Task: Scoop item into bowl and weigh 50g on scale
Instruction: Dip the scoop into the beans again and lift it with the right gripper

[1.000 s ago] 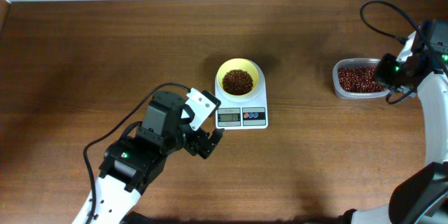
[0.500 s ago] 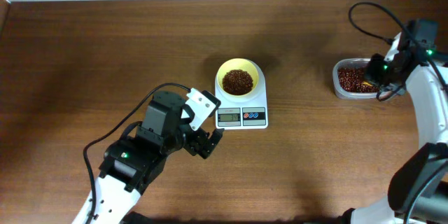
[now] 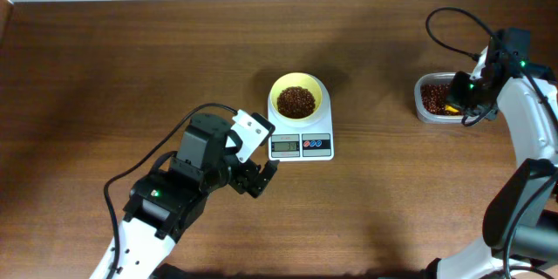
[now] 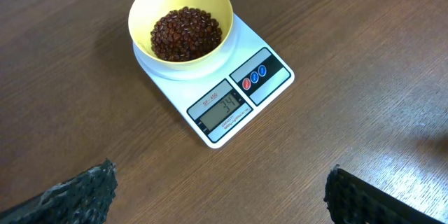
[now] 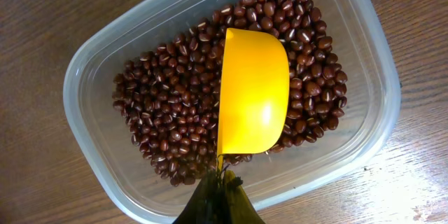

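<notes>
A heap of dark reddish-brown beans [image 4: 185, 33] lies in the pale yellow bowl [image 4: 143, 3], filling only its lower part. The bowl stands on the platform of the white scale [image 4: 276, 87], behind the grey display [image 4: 225, 108] and the red and blue buttons [image 4: 253, 77]; the display reads 34. The scale sits near the middle of the wooden table [image 3: 131, 52]. The left gripper [image 3: 257, 177] hangs just in front of the scale, clear of it, fingers spread wide and holding nothing. Well apart, at the right edge, a clear plastic container [image 5: 91, 77] holds more beans. The right gripper [image 5: 218, 194] is clamped on the handle of a yellow scoop [image 5: 253, 91], whose head is down among those beans.
</notes>
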You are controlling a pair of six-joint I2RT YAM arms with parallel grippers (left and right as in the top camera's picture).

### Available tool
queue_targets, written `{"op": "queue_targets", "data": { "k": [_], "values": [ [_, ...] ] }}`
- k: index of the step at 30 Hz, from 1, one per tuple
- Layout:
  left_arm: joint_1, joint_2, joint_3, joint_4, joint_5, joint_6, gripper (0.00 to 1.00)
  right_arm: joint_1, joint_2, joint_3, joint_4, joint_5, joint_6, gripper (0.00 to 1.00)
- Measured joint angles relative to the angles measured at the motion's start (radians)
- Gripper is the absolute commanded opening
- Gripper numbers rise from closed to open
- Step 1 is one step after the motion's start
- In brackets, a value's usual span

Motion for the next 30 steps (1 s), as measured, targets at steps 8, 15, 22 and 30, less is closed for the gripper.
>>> {"op": "queue_targets", "data": {
  "k": [8,15,22,30],
  "values": [
    [0.000,0.000,0.000,0.000,0.000,0.000,0.99,0.000,0.004,0.000,0.005,-0.026,0.001,0.04],
    [0.000,0.000,0.000,0.000,0.000,0.000,0.99,0.000,0.010,0.000,0.001,-0.072,0.000,0.04],
    [0.000,0.000,0.000,0.000,0.000,0.000,0.99,0.000,0.028,0.000,0.001,-0.176,-0.023,0.04],
    [0.000,0.000,0.000,0.000,0.000,0.000,0.99,-0.010,0.031,0.000,-0.025,-0.249,-0.068,0.04]
  ]
}}
